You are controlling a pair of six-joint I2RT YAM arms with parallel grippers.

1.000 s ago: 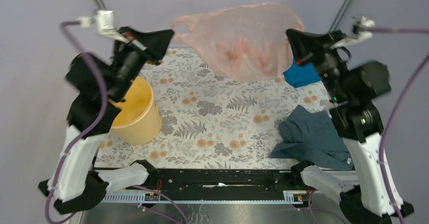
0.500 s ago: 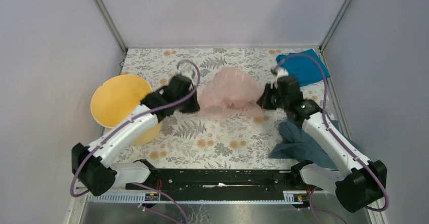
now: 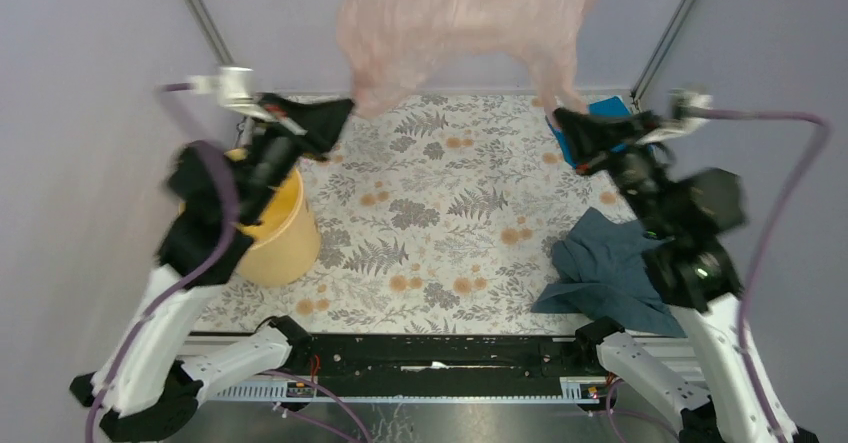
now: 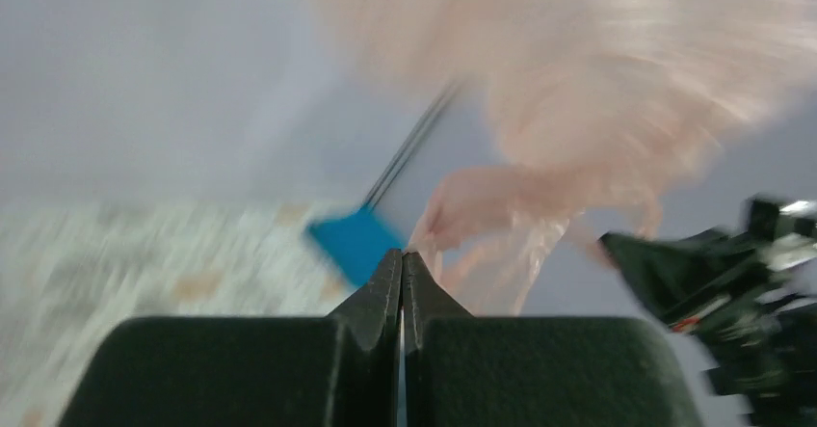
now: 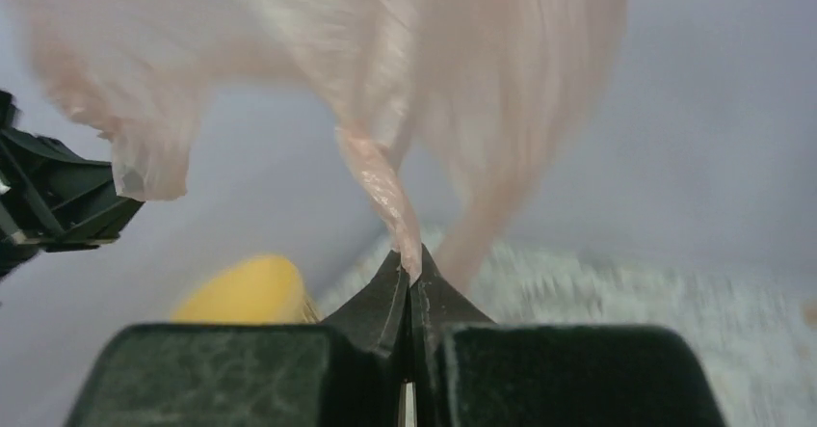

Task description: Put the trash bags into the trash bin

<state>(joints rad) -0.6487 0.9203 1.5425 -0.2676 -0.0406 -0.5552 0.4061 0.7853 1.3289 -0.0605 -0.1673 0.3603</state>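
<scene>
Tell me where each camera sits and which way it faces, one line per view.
Top external: above and behind the bases, looking down over the table; both arms show, holding up the trash bag.
Left wrist: on the left arm, looking along the shut left gripper rightward at the blue cloth and right gripper.
Right wrist: mirrored, looking leftward past its shut fingers at the trash bin.
Shared: both wrist views show the bag pinched at their fingertips.

No readable text anywhere — no labels, brands, numbers or signs in any view.
</scene>
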